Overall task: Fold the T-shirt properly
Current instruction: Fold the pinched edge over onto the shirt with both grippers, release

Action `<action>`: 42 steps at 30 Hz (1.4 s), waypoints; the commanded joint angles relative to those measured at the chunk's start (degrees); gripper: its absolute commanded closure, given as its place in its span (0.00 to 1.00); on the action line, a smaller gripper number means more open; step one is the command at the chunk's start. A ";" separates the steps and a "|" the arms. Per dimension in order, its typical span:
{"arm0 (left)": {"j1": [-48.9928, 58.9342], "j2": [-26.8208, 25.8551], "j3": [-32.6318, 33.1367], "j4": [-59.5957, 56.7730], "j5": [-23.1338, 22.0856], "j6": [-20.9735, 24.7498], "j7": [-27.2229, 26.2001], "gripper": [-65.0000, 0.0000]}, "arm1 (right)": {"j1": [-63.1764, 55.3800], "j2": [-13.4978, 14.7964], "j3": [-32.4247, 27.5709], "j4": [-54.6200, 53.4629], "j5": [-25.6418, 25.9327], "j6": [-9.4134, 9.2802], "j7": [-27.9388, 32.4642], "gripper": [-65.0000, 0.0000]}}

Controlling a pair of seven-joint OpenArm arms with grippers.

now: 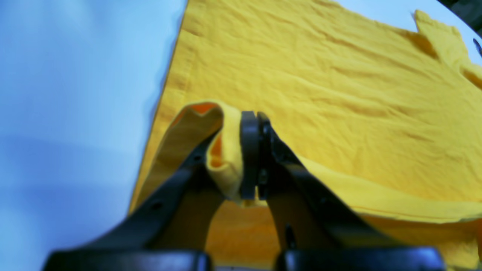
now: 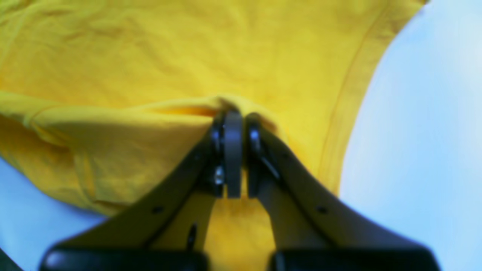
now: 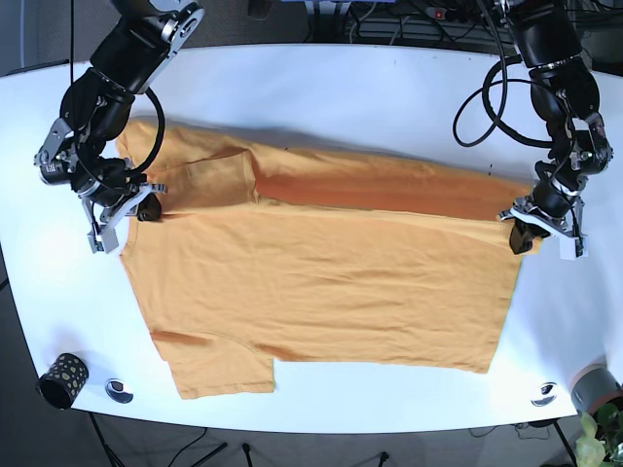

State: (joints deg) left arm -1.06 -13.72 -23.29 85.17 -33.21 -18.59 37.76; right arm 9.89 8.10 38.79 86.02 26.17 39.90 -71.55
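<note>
A: Starting at the left of the base view, what is there?

B: The right gripper (image 3: 146, 207) sits at the shoulder end of the yellow T-shirt (image 3: 321, 292). Its wrist view shows the jaws pressed together on a raised fold of the cloth (image 2: 150, 113), so it is clenched on the shirt.

A: And the shirt itself?

B: It lies spread across the white table (image 3: 370, 88), with its far long edge lifted and turned toward the middle, so a darker band of fabric shows along the top. One sleeve (image 3: 219, 365) sticks out at the near left.

A: The right side?

B: The left gripper (image 3: 522, 235) hangs at the hem end, also clamped on the T-shirt; its own camera shows a pinched bunch of hem (image 1: 226, 150) between the closed jaws.

A: Anything else on the table?

B: A dark speckled cup (image 3: 62, 378) near the bottom left corner, and a small round object (image 3: 119, 390) just beside it.
</note>
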 commanded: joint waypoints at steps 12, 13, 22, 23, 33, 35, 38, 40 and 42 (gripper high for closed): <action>-6.37 -2.77 0.30 -7.14 -0.59 -0.18 -1.32 0.30 | 4.84 0.83 0.12 0.97 -6.44 0.10 2.32 0.53; -7.07 -3.12 1.00 -7.93 -0.59 -0.09 -1.32 0.21 | 4.75 0.91 0.12 1.06 -6.44 0.10 2.32 0.46; -5.93 -8.75 5.13 -9.61 -0.59 -0.09 -1.67 0.18 | -1.32 5.13 0.29 6.51 -6.44 0.10 2.32 0.21; -4.87 -9.01 5.13 -9.43 -0.59 -0.18 -1.76 0.18 | -2.90 5.40 0.56 8.09 -6.53 0.10 2.32 0.21; 4.09 -10.15 5.22 -4.77 6.88 -0.27 -8.00 0.18 | -12.22 6.54 0.73 10.73 -6.61 0.10 4.43 0.21; 5.59 -10.06 5.22 -4.68 8.11 -0.80 -10.55 0.18 | -13.63 6.45 0.47 10.73 -6.61 0.10 6.63 0.21; 7.08 -10.06 5.22 -4.95 9.08 -4.93 -13.19 0.18 | -15.12 6.45 0.38 10.64 -6.61 0.10 9.09 0.21; 7.35 -9.98 5.13 -5.21 9.08 -6.86 -14.07 0.19 | -15.38 6.45 0.38 10.03 -6.53 0.10 9.26 0.21; 7.43 -9.98 5.13 -5.21 9.17 -7.30 -14.33 0.19 | -15.30 6.45 0.29 8.44 -6.53 0.10 9.35 0.21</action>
State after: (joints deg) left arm 7.38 -22.41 -17.72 78.96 -23.33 -25.52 25.85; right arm -5.91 13.37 38.89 94.98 19.05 39.92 -63.18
